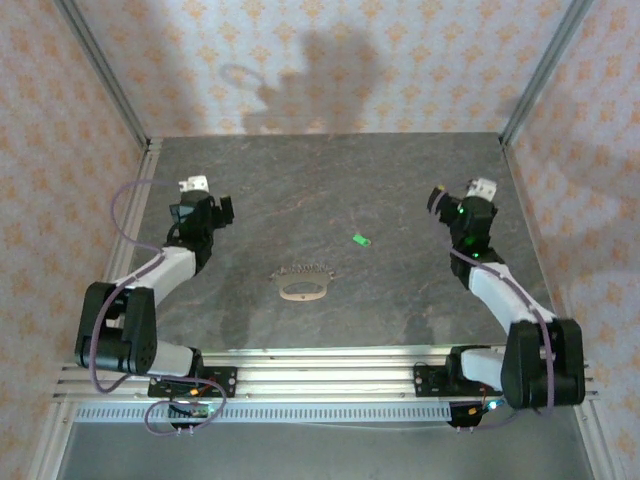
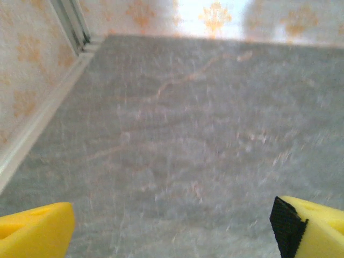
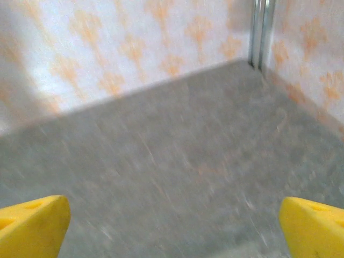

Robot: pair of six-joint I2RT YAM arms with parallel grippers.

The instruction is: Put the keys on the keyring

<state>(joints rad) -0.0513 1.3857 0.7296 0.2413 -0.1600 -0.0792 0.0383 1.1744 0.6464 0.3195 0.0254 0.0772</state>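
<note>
- The grey, stone-patterned desk (image 1: pixel 400 190) fills the middle of the overhead view, with walls (image 1: pixel 300 60) papered in orange motifs around it.
- The left arm (image 1: pixel 165 268) reaches up the left side of the frame and the right arm (image 1: pixel 495 285) up the right side, both well apart from the centre.
- The left fingers (image 2: pixel 32 231) stand spread wide over bare desk, holding nothing.
- The right fingers (image 3: pixel 32 226) are likewise wide apart and empty.
- The keyring (image 1: pixel 302 291), a pale oval loop, lies flat just below frame centre, between the arms.
- The keys (image 1: pixel 302 269) form a short jagged row just above the loop; whether they touch it cannot be told.
- A small green scrap (image 1: pixel 362 239) lies to the upper right of the keys.
</note>
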